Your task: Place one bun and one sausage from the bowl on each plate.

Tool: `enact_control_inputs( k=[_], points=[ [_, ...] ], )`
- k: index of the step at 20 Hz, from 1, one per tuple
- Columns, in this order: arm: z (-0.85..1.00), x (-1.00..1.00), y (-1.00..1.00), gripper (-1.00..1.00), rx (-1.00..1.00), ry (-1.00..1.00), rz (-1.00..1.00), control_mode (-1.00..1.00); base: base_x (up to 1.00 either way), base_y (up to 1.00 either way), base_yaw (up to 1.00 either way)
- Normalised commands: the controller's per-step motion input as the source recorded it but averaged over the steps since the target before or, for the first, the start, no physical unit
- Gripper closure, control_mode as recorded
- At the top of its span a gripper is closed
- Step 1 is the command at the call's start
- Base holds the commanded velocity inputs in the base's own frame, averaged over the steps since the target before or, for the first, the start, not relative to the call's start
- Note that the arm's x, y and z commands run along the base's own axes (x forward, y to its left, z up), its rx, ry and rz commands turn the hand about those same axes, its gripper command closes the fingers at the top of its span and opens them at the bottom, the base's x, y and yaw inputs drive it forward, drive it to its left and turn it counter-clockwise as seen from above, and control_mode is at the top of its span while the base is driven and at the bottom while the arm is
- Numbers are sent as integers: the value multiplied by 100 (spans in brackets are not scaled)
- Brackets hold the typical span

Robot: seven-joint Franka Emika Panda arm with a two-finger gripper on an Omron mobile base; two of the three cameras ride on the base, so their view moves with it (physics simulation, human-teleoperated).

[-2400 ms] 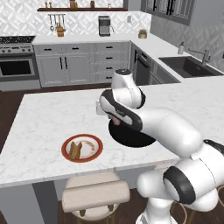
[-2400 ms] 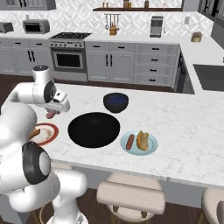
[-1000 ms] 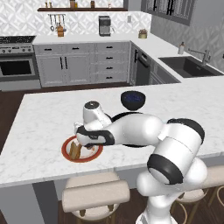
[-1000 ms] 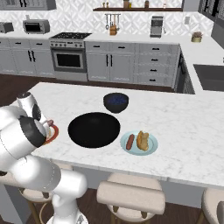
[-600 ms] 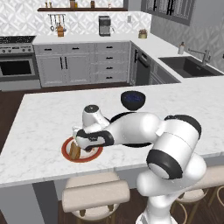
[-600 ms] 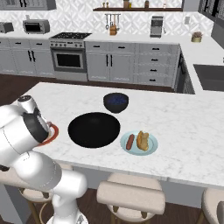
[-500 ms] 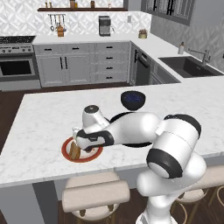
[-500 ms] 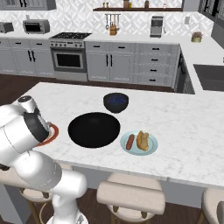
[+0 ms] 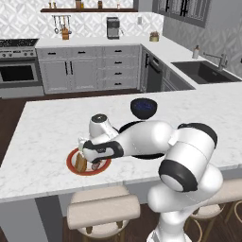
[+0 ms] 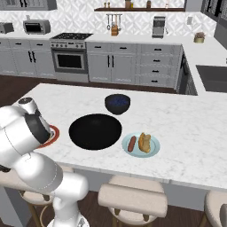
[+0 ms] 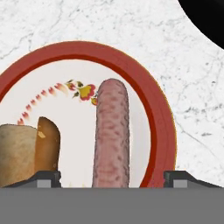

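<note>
Since 2.4 s ago the arm has swung away from the bowl (image 10: pixel 95 131) and come down low over the red-rimmed plate (image 11: pixel 164 127); in the last half second it has barely shifted. The gripper (image 11: pixel 111 175) now hangs just above that plate with its fingers (image 11: pixel 47 177) spread wide and nothing clamped between them. A sausage (image 11: pixel 111 135) lies flat on the plate between the tips, touching neither. A bun (image 11: pixel 28 148) rests just beside it on the same plate. The bowl sits near that plate on the counter, beyond its rim. Past the bowl, the blue plate (image 10: pixel 153 148) carries the other sausage (image 10: pixel 131 143) and the other bun (image 10: pixel 144 142), side by side.
</note>
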Motion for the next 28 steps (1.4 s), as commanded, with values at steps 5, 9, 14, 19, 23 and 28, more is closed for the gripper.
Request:
enact_control_inputs(
  k=[5, 9, 14, 19, 23, 28],
  points=[
    [7, 0, 0, -100, 0, 0, 0, -100, 0, 0, 0],
    [75, -6, -15, -100, 0, 0, 0, -100, 0, 0, 0],
    [100, -27, -41, -100, 0, -2, 0, -100, 0, 0, 0],
    [100, -14, -61, -100, -1, -2, 0, -100, 0, 0, 0],
    [59, -8, -100, -100, -6, 1, 0, -100, 0, 0, 0],
    [15, -34, -100, -100, 0, -4, 0, -100, 0, 0, 0]
  ],
)
